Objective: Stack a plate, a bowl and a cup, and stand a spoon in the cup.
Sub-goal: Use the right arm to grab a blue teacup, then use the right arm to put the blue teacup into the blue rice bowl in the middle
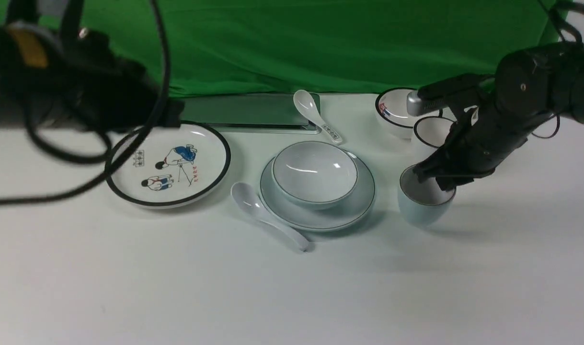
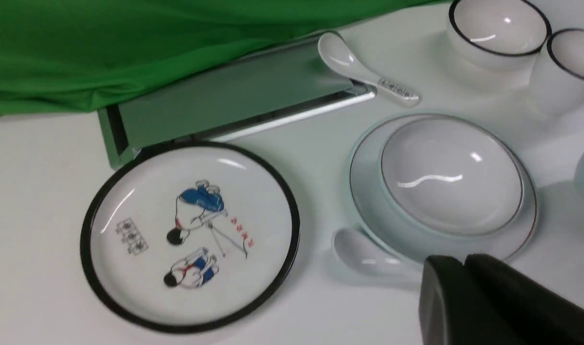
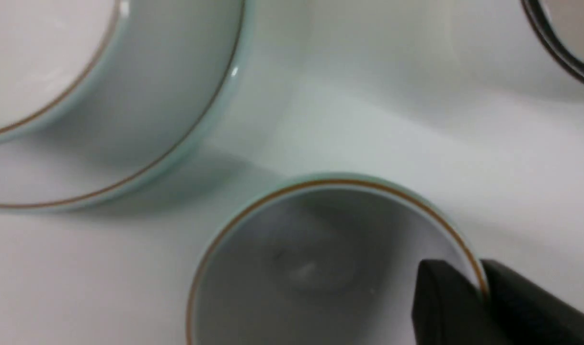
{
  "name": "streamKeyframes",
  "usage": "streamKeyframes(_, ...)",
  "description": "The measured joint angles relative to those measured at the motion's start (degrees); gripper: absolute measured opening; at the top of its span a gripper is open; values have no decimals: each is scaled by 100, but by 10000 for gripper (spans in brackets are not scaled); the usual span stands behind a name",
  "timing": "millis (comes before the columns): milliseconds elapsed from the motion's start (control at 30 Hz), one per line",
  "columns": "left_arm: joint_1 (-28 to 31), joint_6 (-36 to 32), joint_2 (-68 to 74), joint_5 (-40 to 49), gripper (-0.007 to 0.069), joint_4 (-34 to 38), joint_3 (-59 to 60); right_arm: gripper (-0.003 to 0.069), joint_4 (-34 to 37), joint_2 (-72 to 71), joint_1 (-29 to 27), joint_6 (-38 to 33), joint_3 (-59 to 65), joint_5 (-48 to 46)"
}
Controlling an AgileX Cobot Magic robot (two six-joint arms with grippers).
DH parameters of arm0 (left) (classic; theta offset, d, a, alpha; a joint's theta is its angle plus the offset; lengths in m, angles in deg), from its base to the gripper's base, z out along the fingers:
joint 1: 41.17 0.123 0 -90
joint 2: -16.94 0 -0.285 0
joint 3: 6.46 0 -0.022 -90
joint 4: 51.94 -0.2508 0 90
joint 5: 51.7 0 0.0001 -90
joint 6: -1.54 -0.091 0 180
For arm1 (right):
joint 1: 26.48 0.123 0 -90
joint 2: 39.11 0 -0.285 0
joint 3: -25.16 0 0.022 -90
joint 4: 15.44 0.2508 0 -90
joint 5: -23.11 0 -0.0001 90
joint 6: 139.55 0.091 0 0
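The white surface carries a green tray-like object at the back, with the marked spoon's handle end on the surface beside it. The cartoon plate lies to the left. Near the middle is the plain plate, the plain spoon lying just beside its rim. Back right stand the black-rimmed bowl and black-rimmed cup; whether the pale blue cup touches the surface is unclear.

Behind the white table — a creased green curtain.
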Motion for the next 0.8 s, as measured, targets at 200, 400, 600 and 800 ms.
streamKeyframes(200, 0, 12, -1444, 75, -29, -354, 1609, 76, 131, 295, 818, -150, -1606, -470)
streamKeyframes(400, 0, 41, -1969, -201, -29, -723, 2411, 76, 185, 1359, 1078, -3, -2790, -376)
streamKeyframes(600, 0, 130, -2015, -591, -29, -712, 2509, 76, 142, 2082, 1078, 150, -3425, -648)
streamKeyframes(800, 0, 195, -2015, -620, -29, -701, 2522, 78, 142, 2195, 1078, 203, -3527, -1008)
